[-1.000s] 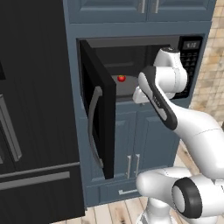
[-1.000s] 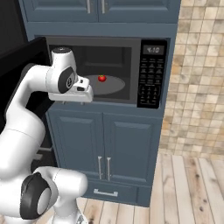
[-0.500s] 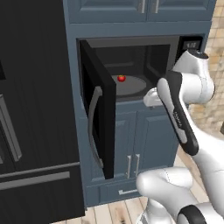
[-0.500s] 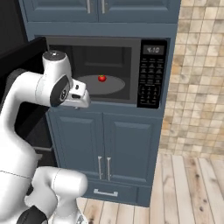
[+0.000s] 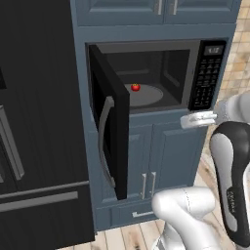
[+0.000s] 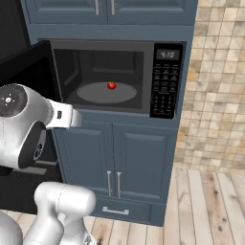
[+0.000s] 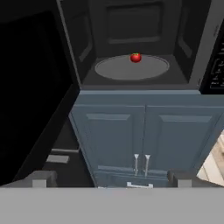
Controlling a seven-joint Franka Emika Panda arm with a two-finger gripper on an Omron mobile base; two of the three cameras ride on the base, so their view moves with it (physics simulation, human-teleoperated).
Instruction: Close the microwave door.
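Microwave door (image 5: 111, 132): stands wide open, swung out left of microwave (image 6: 115, 79) | tomato (image 7: 135, 57) on turntable | hand (image 7: 111, 178): fingers wide apart, empty, clear of door | closing not yet begun.

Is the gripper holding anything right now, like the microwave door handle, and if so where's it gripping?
Nothing is held. In the hand view the gripper is open with its fingertips wide apart, facing the lower cabinet doors, away from the open microwave door and its handle.
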